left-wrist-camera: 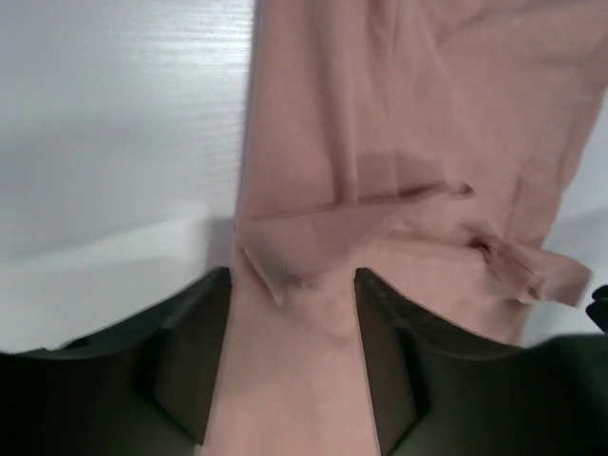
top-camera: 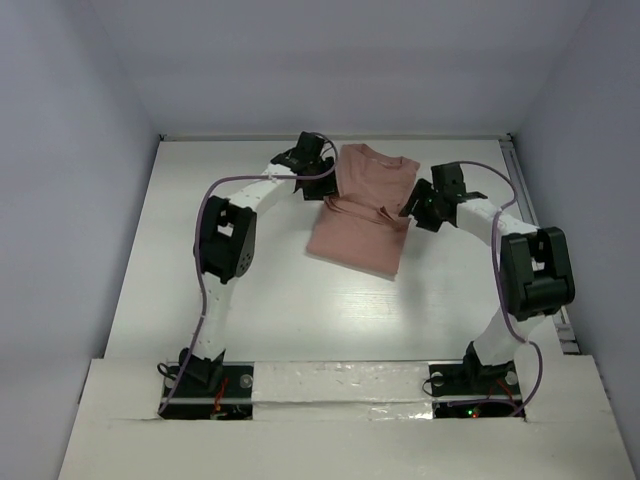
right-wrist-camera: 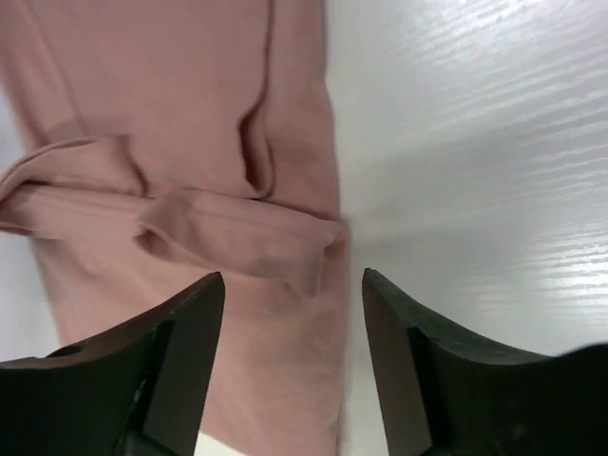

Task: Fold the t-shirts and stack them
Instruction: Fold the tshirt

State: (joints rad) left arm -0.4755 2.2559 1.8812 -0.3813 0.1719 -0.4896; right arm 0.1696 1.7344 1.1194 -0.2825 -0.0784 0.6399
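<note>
The salmon-pink t-shirt [top-camera: 358,215] lies partly folded on the white table at the back middle, neck end far, its lower part doubled over the middle. My left gripper [top-camera: 322,172] is open over the shirt's left edge. In the left wrist view the shirt [left-wrist-camera: 380,114] fills the right side and a folded flap lies just ahead of the open left gripper [left-wrist-camera: 293,285]. My right gripper [top-camera: 412,207] is open at the shirt's right edge. In the right wrist view the open right gripper [right-wrist-camera: 293,285] straddles the edge of the shirt [right-wrist-camera: 171,114] by a folded hem. No chest print shows.
The white table [top-camera: 200,290] is enclosed by pale walls on the left, back and right. A rail [top-camera: 520,190] runs along the right edge. The arm bases stand on the white front ledge [top-camera: 330,385].
</note>
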